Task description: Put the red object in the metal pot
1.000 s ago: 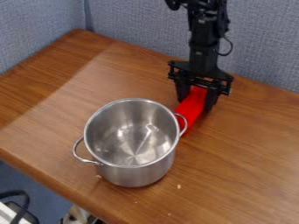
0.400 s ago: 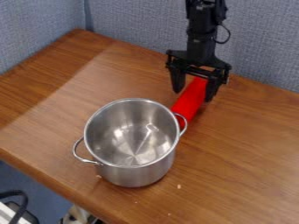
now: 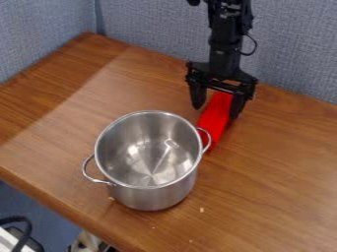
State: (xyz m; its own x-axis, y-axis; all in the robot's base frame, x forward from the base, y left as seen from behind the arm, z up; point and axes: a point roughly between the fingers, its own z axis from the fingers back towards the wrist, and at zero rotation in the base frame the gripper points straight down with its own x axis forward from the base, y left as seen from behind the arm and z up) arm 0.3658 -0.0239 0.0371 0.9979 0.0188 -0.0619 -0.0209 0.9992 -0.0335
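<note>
The metal pot (image 3: 116,181) stands empty on the wooden table, near the front edge. The red object (image 3: 215,120), a flat bar, lies just behind the pot's right side, its near end close to the rim. My gripper (image 3: 220,96) points straight down over the bar's far end. It is open, with one dark finger (image 3: 196,93) on each side of the bar. Whether the fingers touch the bar I cannot tell.
The wooden table (image 3: 79,89) ends in an edge at the front left. A blue-grey wall stands behind it. A black cable shows below the table at the bottom left.
The jaws have spread apart around the far end of the red bar. The bar is still between my fingers beside the pot. The pot has not moved.
</note>
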